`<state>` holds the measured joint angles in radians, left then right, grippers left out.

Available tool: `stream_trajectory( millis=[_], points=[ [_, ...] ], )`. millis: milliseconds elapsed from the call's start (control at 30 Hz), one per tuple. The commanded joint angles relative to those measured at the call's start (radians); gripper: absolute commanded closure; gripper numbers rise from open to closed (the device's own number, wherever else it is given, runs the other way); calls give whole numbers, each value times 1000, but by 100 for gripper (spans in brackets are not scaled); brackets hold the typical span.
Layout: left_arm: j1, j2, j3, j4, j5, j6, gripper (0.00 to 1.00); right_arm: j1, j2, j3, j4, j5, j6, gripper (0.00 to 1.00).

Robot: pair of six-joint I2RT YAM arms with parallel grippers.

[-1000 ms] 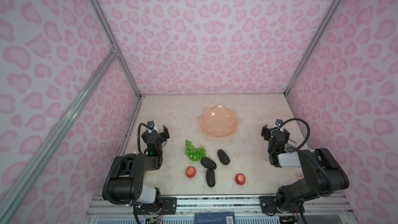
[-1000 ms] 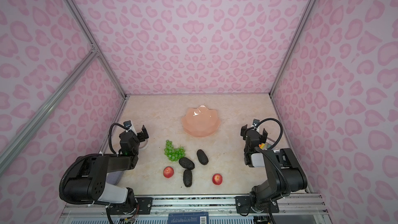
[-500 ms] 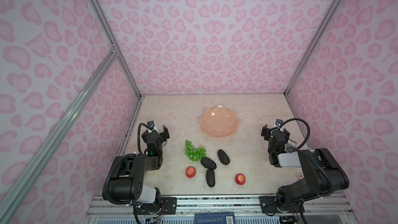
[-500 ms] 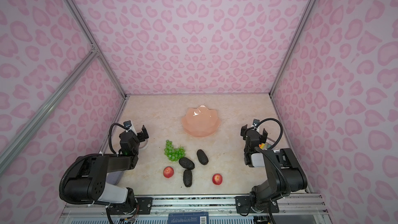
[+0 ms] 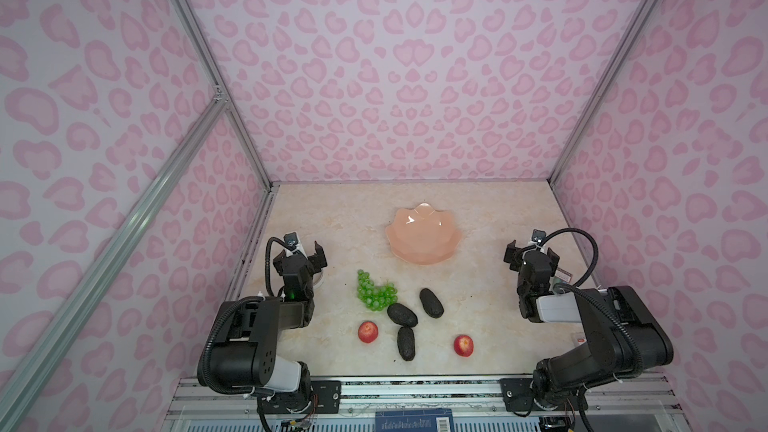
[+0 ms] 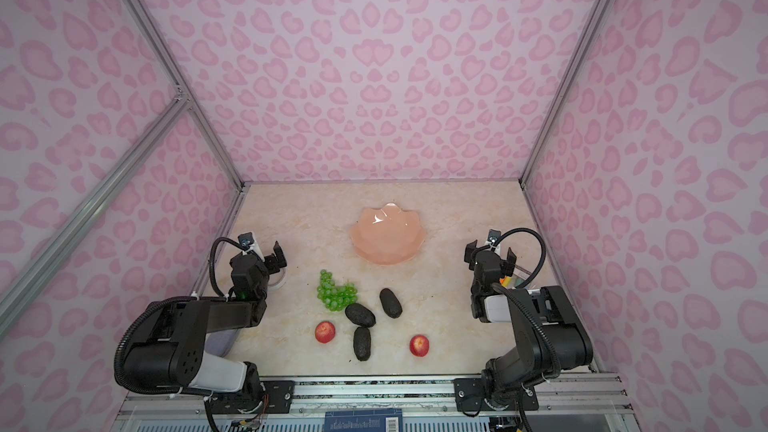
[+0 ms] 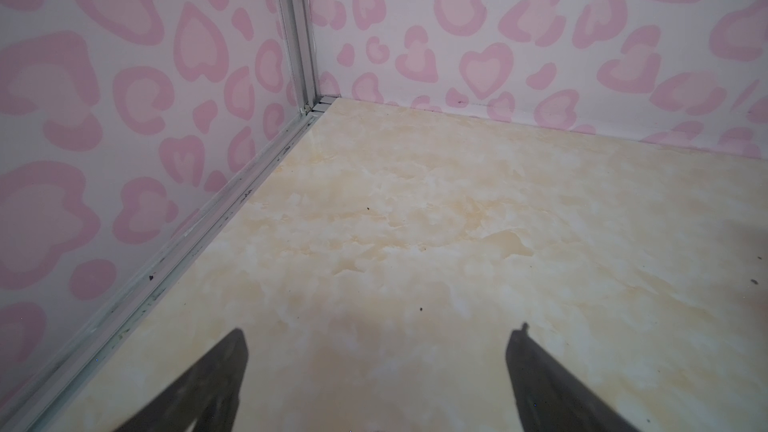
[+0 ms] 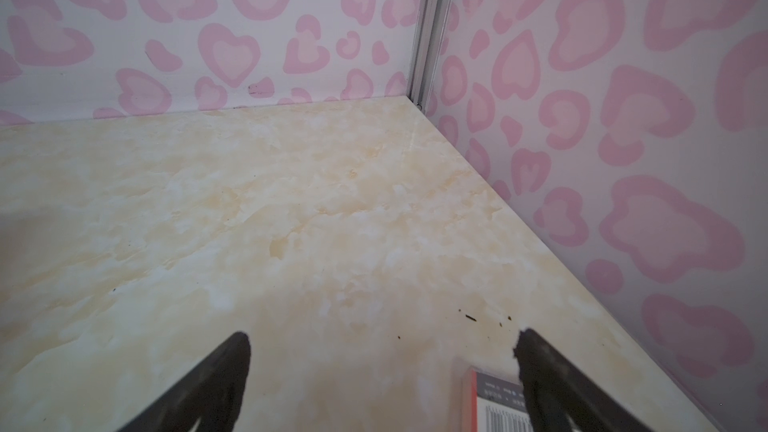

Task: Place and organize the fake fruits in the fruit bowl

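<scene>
The fruit bowl point(image 5: 423, 234) point(image 6: 388, 236), a glossy peach-pink dish with a wavy rim, stands empty mid-table in both top views. In front of it lie the fake fruits: green grapes point(image 5: 376, 292) point(image 6: 336, 292), three dark avocados point(image 5: 431, 303) point(image 5: 402, 315) point(image 5: 406, 343), and two red peaches point(image 5: 368, 332) point(image 5: 464, 345). My left gripper point(image 5: 300, 252) point(image 7: 378, 338) hovers open by the left wall, left of the grapes. My right gripper point(image 5: 532, 251) point(image 8: 382, 340) hovers open near the right wall. Neither holds anything, and the wrist views show only bare table, walls and, in the right one, the edge of a small barcoded packet.
A clear tape ring point(image 6: 277, 280) lies under the left gripper. A grey-blue pad point(image 6: 220, 342) peeks out beneath the left arm. A small barcoded packet point(image 8: 490, 401) point(image 5: 561, 274) lies by the right gripper. Pink patterned walls close three sides.
</scene>
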<state>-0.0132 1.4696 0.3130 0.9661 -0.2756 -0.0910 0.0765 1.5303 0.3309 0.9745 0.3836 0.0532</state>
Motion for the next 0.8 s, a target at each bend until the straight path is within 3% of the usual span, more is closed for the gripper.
stream_trajectory(
  millis=[0, 67, 133, 200, 233, 300, 367, 500, 600, 767],
  points=[
    [-1, -6, -2, 43, 4, -1, 0, 23, -48, 31, -55, 30, -34, 1],
    [-2, -64, 34, -58, -6, 1, 1, 60, -142, 149, -364, 90, -13, 1],
    [-5, -171, 106, -258, -20, 2, 5, 85, -236, 295, -689, 72, 70, 1],
    [-4, -257, 152, -361, -35, -103, 4, 101, -300, 403, -886, 22, 215, 1],
    [-3, -295, 179, -406, 18, -134, 4, 95, -330, 448, -986, -73, 292, 1],
    [-3, -338, 257, -529, 106, -166, 5, 86, -370, 449, -1014, -321, 267, 1],
    [-5, -367, 330, -660, 151, -214, 5, 119, -405, 432, -1016, -402, 268, 7],
    [-23, -424, 376, -750, 261, -360, 6, 347, -412, 464, -1192, -301, 258, 9],
    [-75, -462, 376, -832, 283, -374, 7, 532, -357, 476, -1283, -236, 287, 9],
    [-108, -572, 327, -961, 332, -404, 7, 738, -215, 463, -1258, -221, 378, 10]
  ],
)
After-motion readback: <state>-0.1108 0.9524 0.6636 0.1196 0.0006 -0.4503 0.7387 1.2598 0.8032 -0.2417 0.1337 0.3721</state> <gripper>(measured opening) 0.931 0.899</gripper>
